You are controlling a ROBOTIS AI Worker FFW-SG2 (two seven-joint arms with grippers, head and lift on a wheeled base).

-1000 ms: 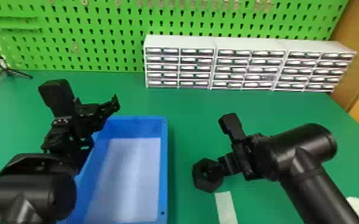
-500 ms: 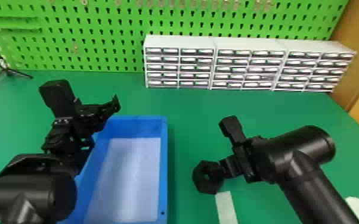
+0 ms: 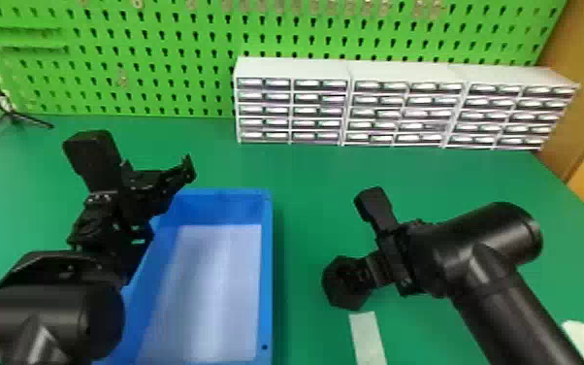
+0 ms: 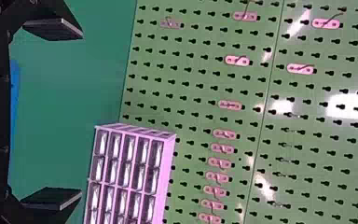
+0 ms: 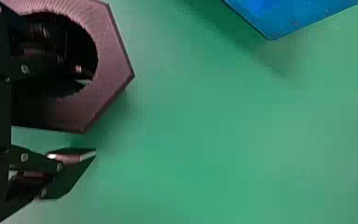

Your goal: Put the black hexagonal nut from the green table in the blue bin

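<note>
Right gripper (image 3: pixel 360 238): jaws spread, one finger showing inside the ridged, black hexagonal nut (image 3: pixel 333 291); smooth blue bin (image 3: pixel 267 272) at the top right of its view. Left gripper (image 3: pixel 138 153): jaws wide.

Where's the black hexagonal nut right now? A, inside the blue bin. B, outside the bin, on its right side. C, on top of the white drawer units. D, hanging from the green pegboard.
B: the head view shows the black hexagonal nut beyond the right wall of the blue bin, by the right gripper.
</note>
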